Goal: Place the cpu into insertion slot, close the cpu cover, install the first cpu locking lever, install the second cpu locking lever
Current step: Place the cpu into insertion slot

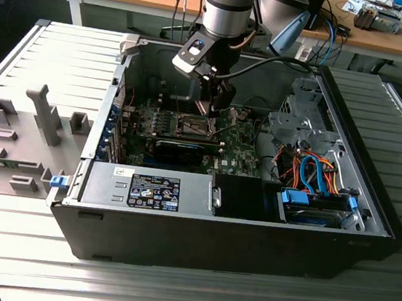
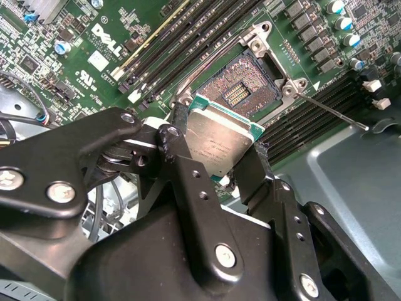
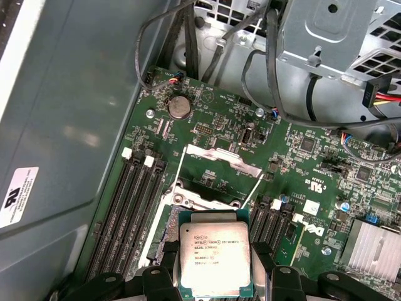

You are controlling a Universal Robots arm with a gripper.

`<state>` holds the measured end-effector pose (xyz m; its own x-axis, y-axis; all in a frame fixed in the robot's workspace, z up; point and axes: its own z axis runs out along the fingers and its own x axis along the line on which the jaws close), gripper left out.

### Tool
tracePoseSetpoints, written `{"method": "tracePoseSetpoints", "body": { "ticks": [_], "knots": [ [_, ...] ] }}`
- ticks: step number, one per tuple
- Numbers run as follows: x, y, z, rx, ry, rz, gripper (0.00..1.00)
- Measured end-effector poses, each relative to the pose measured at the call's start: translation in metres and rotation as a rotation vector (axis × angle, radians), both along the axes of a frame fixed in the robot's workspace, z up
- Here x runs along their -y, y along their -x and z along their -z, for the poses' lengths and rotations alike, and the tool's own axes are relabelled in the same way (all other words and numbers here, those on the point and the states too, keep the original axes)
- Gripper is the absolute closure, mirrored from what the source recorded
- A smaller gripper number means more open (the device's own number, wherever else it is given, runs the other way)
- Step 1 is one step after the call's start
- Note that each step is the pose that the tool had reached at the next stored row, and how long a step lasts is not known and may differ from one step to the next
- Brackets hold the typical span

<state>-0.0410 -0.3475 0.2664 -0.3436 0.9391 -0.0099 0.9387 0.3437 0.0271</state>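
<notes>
My gripper (image 2: 219, 160) is shut on the cpu (image 2: 219, 141), a flat square chip with a silver-grey top; black fingers (image 2: 182, 163) clamp two opposite edges. The cpu (image 3: 215, 257) hangs slightly tilted, just above and to one side of the insertion slot (image 2: 250, 88), whose gold contact field lies bare. The cpu cover (image 3: 222, 157) stands swung open at the slot's far edge. Two thin wire levers (image 3: 178, 172) stick up beside it. In the exterior view the gripper (image 1: 213, 108) reaches down into the open computer case over the slot (image 1: 193, 126).
Long memory slots (image 3: 125, 207) flank the socket. A black expansion card (image 1: 179, 148) and the labelled power-supply box (image 1: 154, 191) lie toward the case front. A drive cage (image 1: 299, 126) and coloured cables (image 1: 316, 172) fill the exterior view's right. A grey fixture tray (image 1: 19, 135) sits outside.
</notes>
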Motion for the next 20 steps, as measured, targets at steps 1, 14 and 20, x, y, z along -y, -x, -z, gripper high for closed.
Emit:
{"method": "tracePoseSetpoints", "body": {
  "ticks": [1, 14, 20],
  "knots": [
    [0.0, 0.0, 0.0, 0.0, 0.0001, 0.001, 0.45],
    [0.0, 0.0, 0.0004, 0.0, 0.0, 0.007, 0.45],
    [0.0, 0.0, 0.0006, 0.0, 0.0001, 0.012, 0.45]
  ]
}}
